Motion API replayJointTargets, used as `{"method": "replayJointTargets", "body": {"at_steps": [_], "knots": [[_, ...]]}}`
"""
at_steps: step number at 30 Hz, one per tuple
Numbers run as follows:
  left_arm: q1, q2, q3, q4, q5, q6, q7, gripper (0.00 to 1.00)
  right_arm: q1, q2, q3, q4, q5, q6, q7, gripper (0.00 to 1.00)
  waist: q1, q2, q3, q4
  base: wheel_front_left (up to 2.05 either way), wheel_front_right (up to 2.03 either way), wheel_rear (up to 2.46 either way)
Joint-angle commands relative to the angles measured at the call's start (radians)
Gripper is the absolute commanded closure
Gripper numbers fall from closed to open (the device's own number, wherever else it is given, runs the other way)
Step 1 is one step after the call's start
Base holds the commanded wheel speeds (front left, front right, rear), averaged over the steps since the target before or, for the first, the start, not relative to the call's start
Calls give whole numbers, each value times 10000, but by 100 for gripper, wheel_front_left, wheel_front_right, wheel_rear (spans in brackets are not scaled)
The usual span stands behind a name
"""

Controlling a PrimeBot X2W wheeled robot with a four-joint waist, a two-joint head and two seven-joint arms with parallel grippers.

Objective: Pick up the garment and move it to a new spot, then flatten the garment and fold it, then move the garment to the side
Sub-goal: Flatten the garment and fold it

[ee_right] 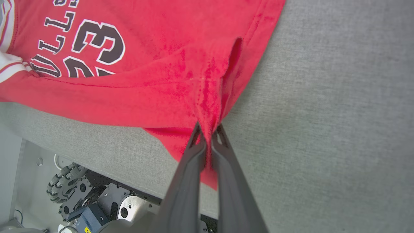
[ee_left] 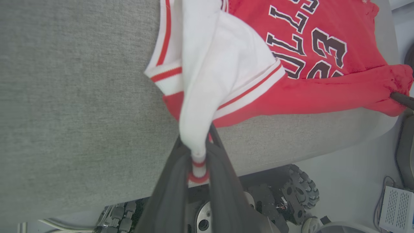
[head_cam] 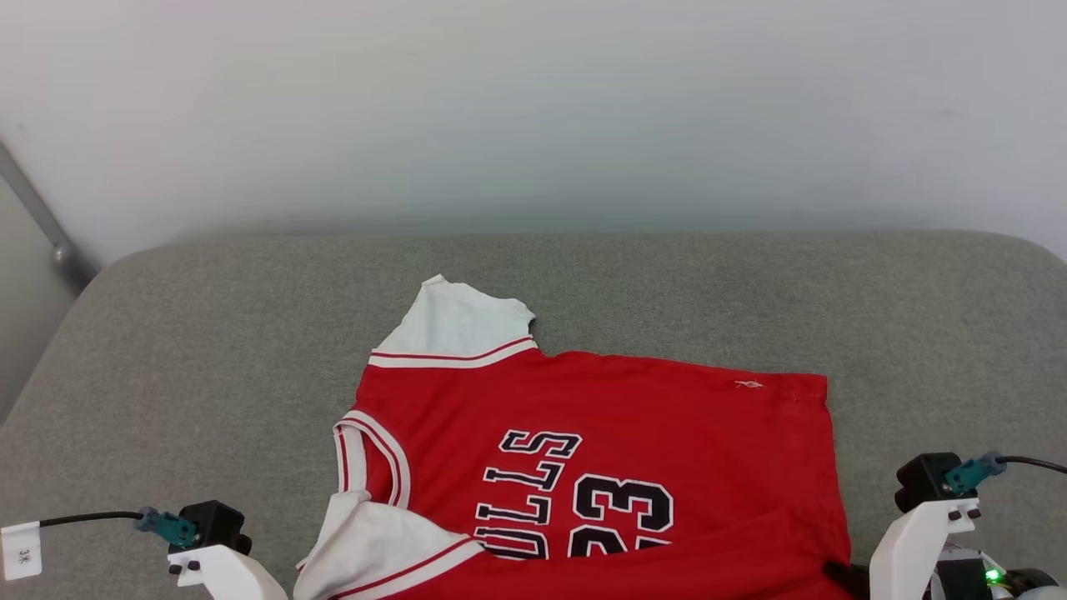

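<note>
The bright red fabric T-shirt with white sleeves (head_cam: pixel 600 433) is spread on a grey cloth surface (head_cam: pixel 208 333); one sleeve is pinched by the left gripper (ee_left: pixel 198 155); a hem corner is clamped by the right gripper (ee_right: pixel 208 129).

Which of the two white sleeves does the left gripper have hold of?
The near sleeve, closest to the robot: the left gripper is shut on its striped cuff. The far sleeve lies flat, untouched.
</note>
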State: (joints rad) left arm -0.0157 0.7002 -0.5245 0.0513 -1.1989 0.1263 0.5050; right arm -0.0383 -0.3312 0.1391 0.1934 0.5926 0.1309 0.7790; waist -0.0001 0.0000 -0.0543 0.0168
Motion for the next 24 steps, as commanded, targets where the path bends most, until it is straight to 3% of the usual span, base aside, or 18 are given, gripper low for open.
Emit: {"method": "replayJointTargets", "body": {"at_steps": [1,2,3,10,16,20,24], "knots": [[-12,-66,72,41,-15,12,-89,69,108,64,-5,22,-7,-4,-103,76,1,0,59,13,0,0,0],[-18,-169,58,147,-82,-55,-138,51,171,107,-26,-13,8,-2,-323,2,1,0,108,24,0,0,0],[-112,-205,77,279,22,-78,-262,0,231,124,-35,-30,-36,-4,-532,0,1,0,159,27,0,0,0],[-660,-518,347,937,523,-312,-1361,0,586,143,-75,-634,-654,-2,-3163,0,1,0,281,-177,0,0,0],[-1104,-566,756,928,1235,101,-2581,0,689,510,-504,-1339,-1594,-4,-5191,0,1,0,244,-673,0,0,0],[-1718,-652,1018,858,1714,429,-3248,0,475,846,-791,-1828,-2281,-4,-5875,0,1,0,506,-1071,0,0,0],[-2831,-659,1389,800,2084,604,-3762,0,-86,1335,-1096,-2478,-2789,-4,-6291,0,1,0,1481,-1508,0,0,0]]}}
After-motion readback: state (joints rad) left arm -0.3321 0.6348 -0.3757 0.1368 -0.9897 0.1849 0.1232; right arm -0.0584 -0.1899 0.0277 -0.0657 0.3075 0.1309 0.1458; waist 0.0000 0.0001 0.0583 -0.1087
